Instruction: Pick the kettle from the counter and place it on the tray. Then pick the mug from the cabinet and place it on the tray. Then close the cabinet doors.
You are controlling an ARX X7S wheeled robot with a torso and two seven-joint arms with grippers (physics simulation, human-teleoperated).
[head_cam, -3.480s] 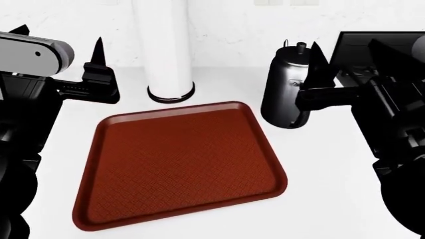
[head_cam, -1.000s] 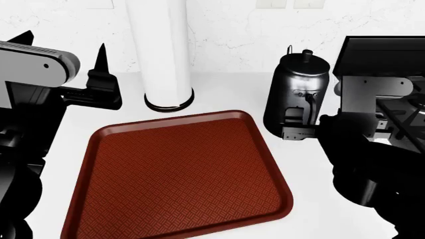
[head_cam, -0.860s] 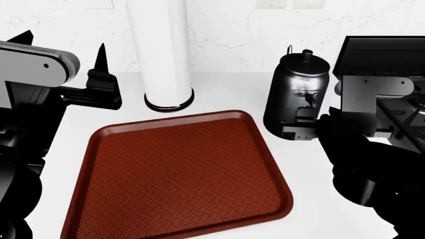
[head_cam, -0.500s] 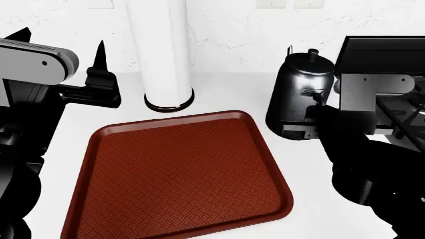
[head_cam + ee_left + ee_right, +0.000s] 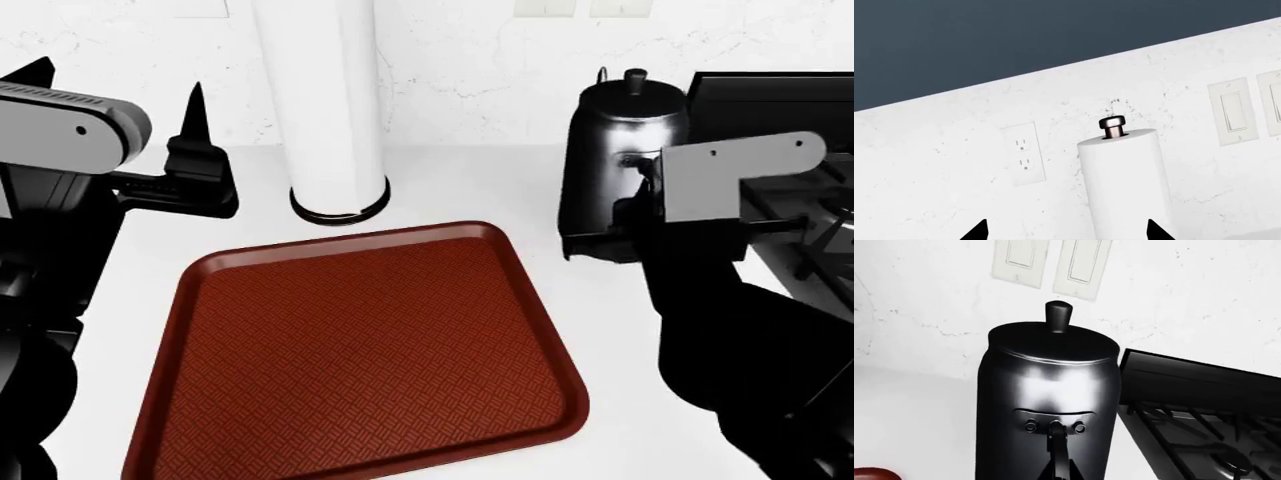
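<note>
Kettle (image 5: 625,150) lifted, no legible markings.

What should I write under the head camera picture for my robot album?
Right gripper at the black kettle, beside the empty red tray.

Bare tray (image 5: 360,350), apparently unobstructed; white cylinder (image 5: 327,110) behind.

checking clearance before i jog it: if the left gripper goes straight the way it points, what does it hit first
Most likely the paper towel roll: the left wrist view shows it between the left gripper fingertips, slightly off centre. Behind it stands the wall with its outlet. How far off the roll is cannot be told.
</note>
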